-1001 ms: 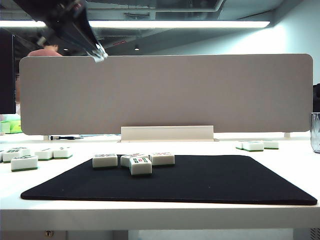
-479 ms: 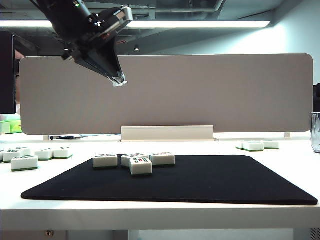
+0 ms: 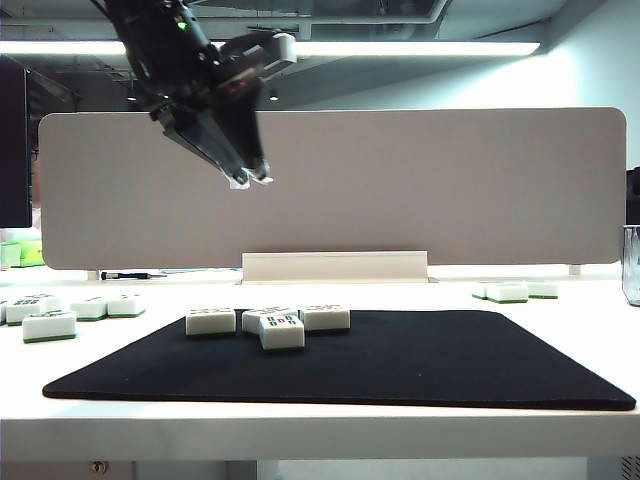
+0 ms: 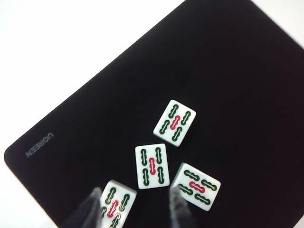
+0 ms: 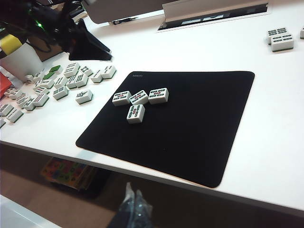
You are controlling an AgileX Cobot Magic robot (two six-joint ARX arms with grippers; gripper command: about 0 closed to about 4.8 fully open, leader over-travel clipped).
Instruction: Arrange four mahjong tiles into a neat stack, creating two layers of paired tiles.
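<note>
The mahjong tiles lie face up on the black mat [image 3: 420, 365]: three in a row [image 3: 266, 316] and one tile [image 3: 281, 332] in front of the middle one. None rests on another. My left gripper [image 3: 250, 181] hangs high above them, pointing down, its fingertips a little apart and holding nothing. In the left wrist view, the left gripper [image 4: 135, 204] is open, with the tiles [image 4: 152, 166] far below, and one tile [image 4: 114, 205] shows beside a finger [image 4: 92, 206]. My right gripper [image 5: 134, 199] is shut and empty, in front of the table edge, away from the tiles [image 5: 136, 113].
Several loose tiles lie off the mat at the table's left [image 3: 50, 315] and a few at the back right [image 3: 515, 291]. A grey-brown partition board [image 3: 400, 185] stands behind the mat. A glass [image 3: 631, 262] is at the right edge.
The left gripper came down and to the right from the top left corner, and its fingertips parted. The tiles and the right arm stayed put.
</note>
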